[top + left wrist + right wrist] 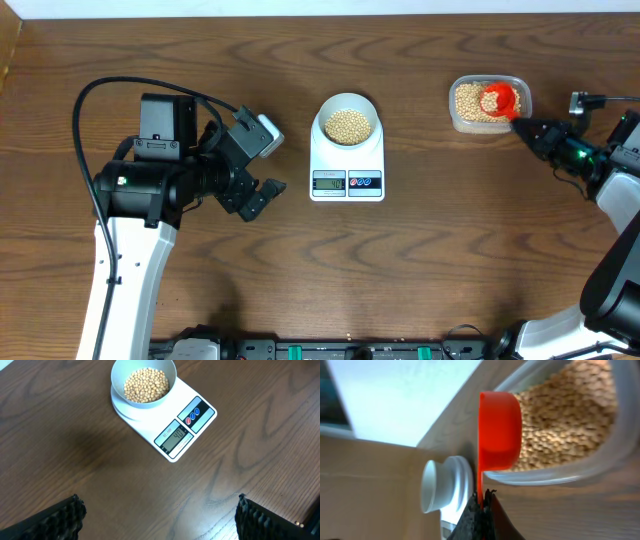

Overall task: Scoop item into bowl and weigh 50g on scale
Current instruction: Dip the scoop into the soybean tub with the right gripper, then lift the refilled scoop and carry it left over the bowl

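The white bowl [347, 124] holds tan beans [348, 125] and stands on the white scale [347, 175]; both also show in the left wrist view, bowl [143, 385] and scale [182, 430]. A clear tub [488, 103] at the back right holds more beans [565, 420]. My right gripper [530, 130] is shut on the handle of an orange scoop [498, 99], whose cup [499, 430] hangs over the beans in the tub. My left gripper [258, 200] is open and empty, left of the scale, above bare table [160, 510].
The wooden table [420, 260] spreads all around. The left arm's black body [160, 170] stands at the left, with its cable looping above. The right arm [620, 190] is at the right edge. The bowl and scale show edge-on in the right wrist view [437, 485].
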`<state>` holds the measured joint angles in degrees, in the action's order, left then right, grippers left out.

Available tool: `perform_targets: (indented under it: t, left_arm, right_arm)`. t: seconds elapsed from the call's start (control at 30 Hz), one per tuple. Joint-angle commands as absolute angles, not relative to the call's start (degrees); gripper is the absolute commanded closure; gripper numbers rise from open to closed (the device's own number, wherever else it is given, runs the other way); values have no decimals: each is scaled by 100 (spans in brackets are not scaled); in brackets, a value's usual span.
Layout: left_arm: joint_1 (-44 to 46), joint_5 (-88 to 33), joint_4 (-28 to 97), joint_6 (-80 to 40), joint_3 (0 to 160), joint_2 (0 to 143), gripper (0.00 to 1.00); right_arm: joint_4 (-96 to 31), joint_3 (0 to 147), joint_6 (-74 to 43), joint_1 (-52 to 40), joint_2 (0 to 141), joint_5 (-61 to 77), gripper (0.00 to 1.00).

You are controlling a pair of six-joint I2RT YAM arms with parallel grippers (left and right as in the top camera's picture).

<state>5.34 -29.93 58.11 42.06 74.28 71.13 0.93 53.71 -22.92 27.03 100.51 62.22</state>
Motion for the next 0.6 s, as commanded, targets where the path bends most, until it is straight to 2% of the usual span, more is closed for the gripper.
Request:
perform_targets:
  t: [0.0,0.23,0.57]
  left_arm:
    - [510,-3087,5826,4261,7524,7072,2]
    - [510,-3085,5826,4261,7524,7072,2]
    - [510,-3085,5826,4261,7524,7072,2]
  right_arm:
    - [572,5389,-2932,2561,10051,6882,99]
    - [1662,5389,-3594,1927,10051,6941,99]
    - [2062,5389,-3612,735,10051,6740,99]
